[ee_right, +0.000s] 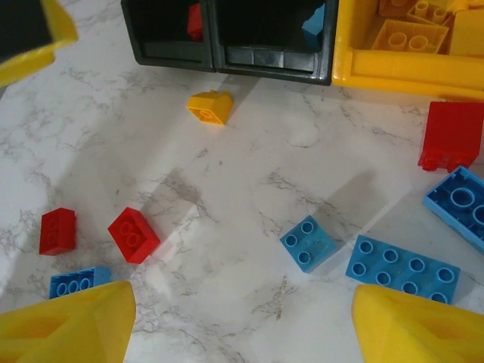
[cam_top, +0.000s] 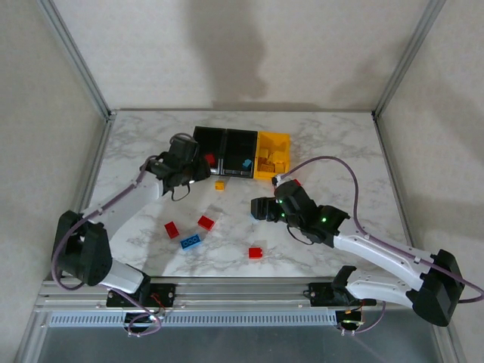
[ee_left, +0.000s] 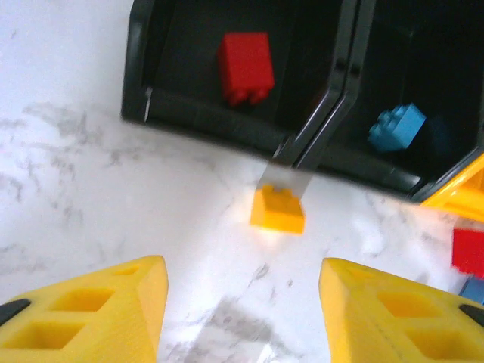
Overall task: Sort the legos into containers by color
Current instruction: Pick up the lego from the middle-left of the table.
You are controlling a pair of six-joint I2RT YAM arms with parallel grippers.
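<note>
Three containers stand in a row at the back: a black bin (cam_top: 209, 141) with a red lego (ee_left: 246, 66) inside, a black bin (cam_top: 242, 144) with a blue lego (ee_left: 397, 127), and a yellow bin (cam_top: 272, 155) with yellow legos (ee_right: 411, 35). My left gripper (ee_left: 242, 302) hovers open and empty just in front of the left black bin, a yellow lego (ee_left: 278, 209) lying on the table ahead of it. My right gripper (ee_right: 242, 325) is open and empty above the marble, with a small blue lego (ee_right: 308, 242) and a long blue lego (ee_right: 403, 269) just ahead of its right finger.
Loose on the table are red legos (ee_right: 133, 234) (ee_right: 57, 231), a blue one (ee_right: 76, 283) to the left, another red (cam_top: 255, 252) near the front, and a red (ee_right: 451, 136) and blue lego (ee_right: 461, 204) beside the yellow bin. Frame posts rise at the far corners.
</note>
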